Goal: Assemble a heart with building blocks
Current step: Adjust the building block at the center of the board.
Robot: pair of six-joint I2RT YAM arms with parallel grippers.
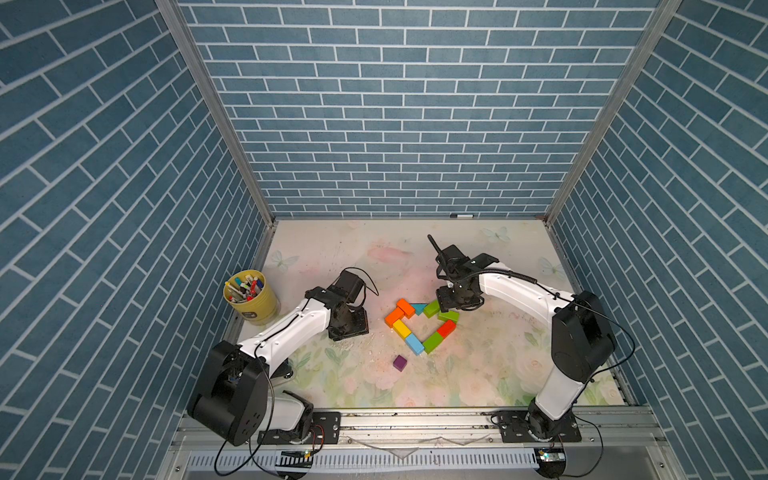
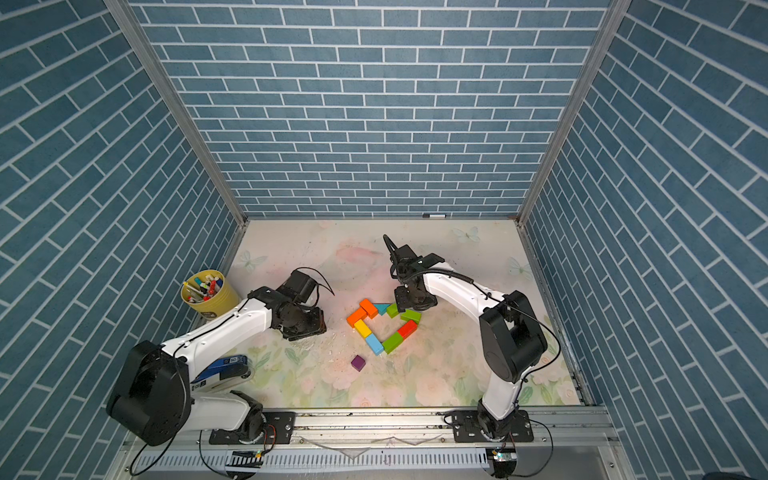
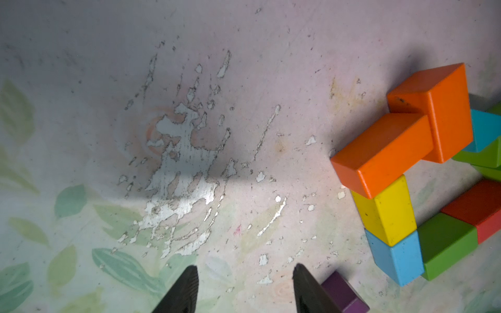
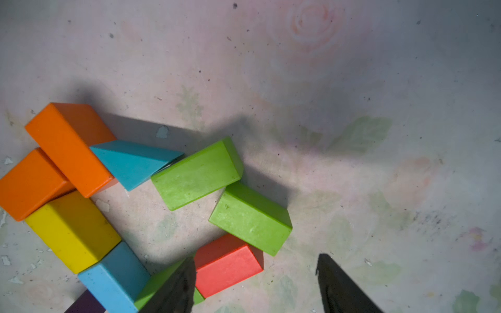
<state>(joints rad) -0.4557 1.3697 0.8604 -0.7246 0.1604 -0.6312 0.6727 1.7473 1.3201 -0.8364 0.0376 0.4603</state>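
A hollow heart outline [image 1: 432, 343] of building blocks lies mid-table: two orange bricks [image 4: 67, 146], a teal triangle [image 4: 132, 162], three green bricks [image 4: 198, 173], a red brick [image 4: 227, 267], a yellow [image 4: 73, 230] and a light-blue one [image 4: 113, 273]. Its bottom tip is closed. The purple cube [image 1: 400, 363] sits alone nearer the front. My right gripper [image 1: 446, 305] hovers open over the heart's upper right; in its wrist view [image 4: 256, 260] the red brick lies beside one finger, ungripped. My left gripper [image 3: 244, 271] stands open and empty, with the purple cube [image 3: 344, 295] just outside one finger.
A yellow cup [image 1: 266, 305] of marker pens stands at the left edge behind the left arm. A blue-and-white gadget [image 2: 224, 368] lies under the left arm. A single marker [image 1: 461, 215] rests against the back wall. The mat is worn and flaked left of the heart.
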